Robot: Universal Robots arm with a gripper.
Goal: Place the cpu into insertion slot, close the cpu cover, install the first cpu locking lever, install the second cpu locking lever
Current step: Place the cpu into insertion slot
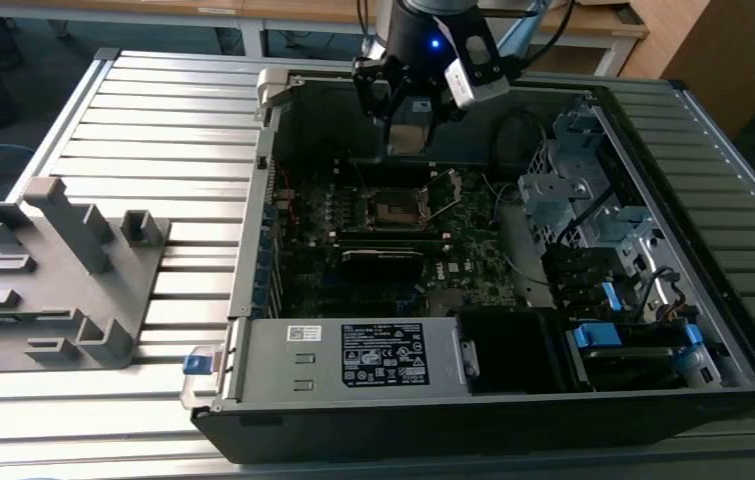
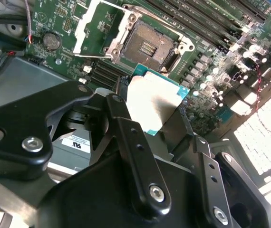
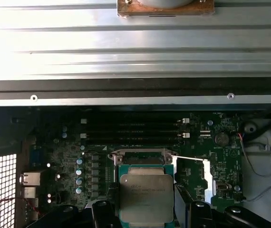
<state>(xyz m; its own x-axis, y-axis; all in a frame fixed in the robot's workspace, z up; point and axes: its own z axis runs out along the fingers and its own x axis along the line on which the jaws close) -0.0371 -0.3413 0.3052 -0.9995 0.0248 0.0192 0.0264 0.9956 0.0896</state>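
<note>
Cpu [image 3: 146, 197] is clamped flat between the fingers [image 2: 126, 137] of the gripper [image 1: 407, 138] and held over the motherboard [image 1: 471, 250], close to the insertion slot [image 2: 150, 47] but not seated. The arm is reached down into the open computer case [image 1: 484, 425]. The cpu cover [image 2: 100, 26] is seen swung open, and the slot is partly hidden by the cpu in the first wrist view.

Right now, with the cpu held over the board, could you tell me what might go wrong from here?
1. The tool grips the cpu by its edges above the open insertion slot. If it goes down skewed or off-centre, it could sit on the rim or harm the contacts.
2. The cpu cover stands raised beside the slot. The tool's wide fingers might catch it in that tight space.
</note>
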